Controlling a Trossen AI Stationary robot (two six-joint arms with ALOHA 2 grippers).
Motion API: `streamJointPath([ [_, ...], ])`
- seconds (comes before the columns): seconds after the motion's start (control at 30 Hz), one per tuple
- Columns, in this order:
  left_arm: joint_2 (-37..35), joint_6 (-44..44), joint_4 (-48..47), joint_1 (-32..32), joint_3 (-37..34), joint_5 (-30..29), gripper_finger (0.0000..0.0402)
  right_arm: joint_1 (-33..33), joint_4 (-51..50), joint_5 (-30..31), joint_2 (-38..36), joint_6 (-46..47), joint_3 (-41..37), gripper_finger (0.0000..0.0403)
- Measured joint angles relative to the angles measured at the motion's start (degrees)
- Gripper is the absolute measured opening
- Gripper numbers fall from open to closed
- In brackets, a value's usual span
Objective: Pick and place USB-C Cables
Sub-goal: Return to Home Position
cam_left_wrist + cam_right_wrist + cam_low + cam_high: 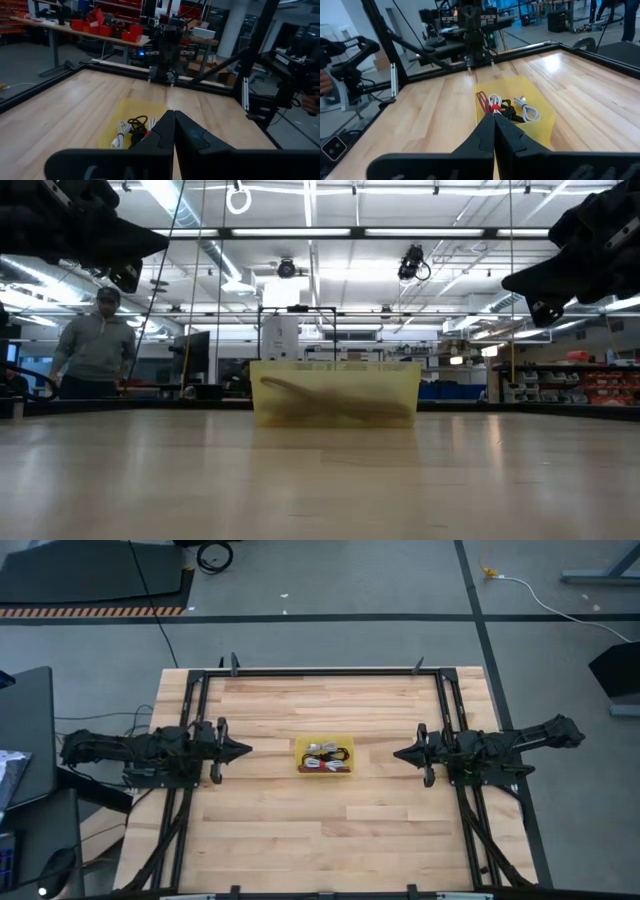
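A shallow yellow bin (pixel 300 756) sits at the middle of the wooden table and holds the coiled cable bundles (pixel 326 756). In the right wrist view I see a dark red one (pixel 482 101), a white one with a red band (pixel 494 102), a black one (pixel 512 113) and a grey-silver one (pixel 527 109), all lying on the bin's floor. My left gripper (pixel 245 751) hovers left of the bin, shut and empty. My right gripper (pixel 398 753) hovers right of the bin, shut and empty. Both point at the bin, above the table.
Black metal rails (pixel 330 671) frame the table at the far edge and both sides. Bare wood (pixel 330 840) lies around the bin. A person (pixel 95 345) stands beyond the table in the low view.
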Motion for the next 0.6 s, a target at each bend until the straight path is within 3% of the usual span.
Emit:
streamJointPath([
  [0.37,-12.5,-0.8,-7.8,-2.7,0.0,0.3,0.0009,0.0,2.6,-0.6,-0.1,-1.3,0.0,0.0002],
  [0.6,-12.4,-2.0,-6.3,-4.9,-1.7,-0.9,0.0009,0.0,4.5,-0.7,-1.0,-2.2,0.0,0.0002],
])
